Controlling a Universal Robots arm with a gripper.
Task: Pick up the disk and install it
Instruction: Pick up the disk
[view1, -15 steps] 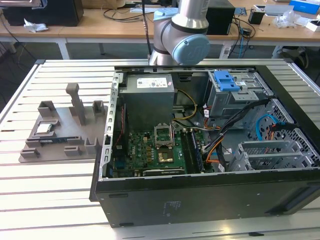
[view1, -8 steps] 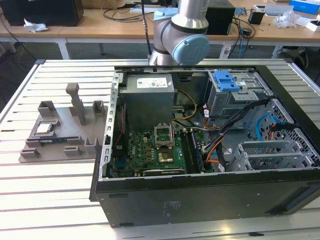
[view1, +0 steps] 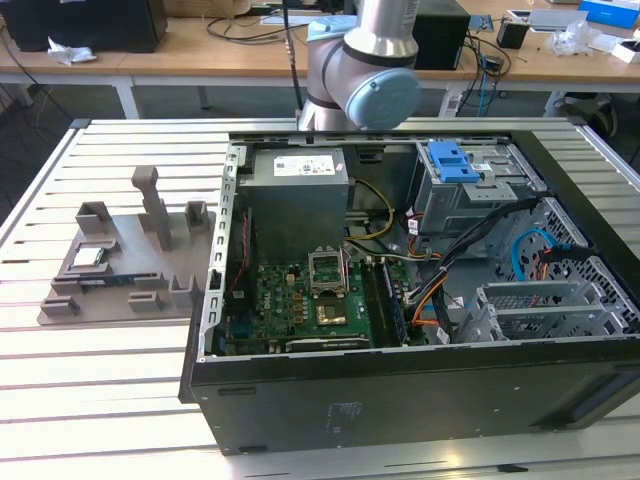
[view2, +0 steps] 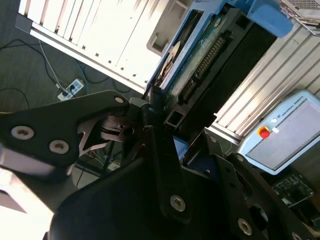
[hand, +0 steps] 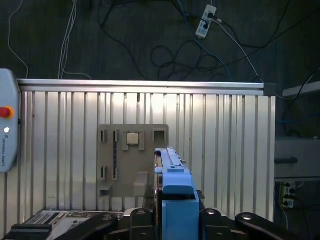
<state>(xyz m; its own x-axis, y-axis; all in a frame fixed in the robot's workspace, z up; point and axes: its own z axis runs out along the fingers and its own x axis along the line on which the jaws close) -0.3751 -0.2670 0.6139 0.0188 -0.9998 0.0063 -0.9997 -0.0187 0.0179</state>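
Pincer (hand: 175, 222) is clamped on the disk (hand: 174, 187). The disk stands edge-on betw. its fingers, long axis running straight out from the wrist, held well clear of the counter (hand: 225, 150). Beyond the disk's far end lies a grey fixture plate (hand: 131, 155). The drive cage w/ blue handle (view1: 455, 165) sits in the open PC case (view1: 400, 380), and the cable bundles (view1: 470, 240) just beside it are judged the likely obstruction.

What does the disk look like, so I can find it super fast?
In the first wrist view, find the big slatted metal table, then the grey plate with slots lying on it. In front of that plate, the gripper holds the disk edge-on. It is the thin slab with a bright blue plastic bracket, whereas the plate is dull grey.
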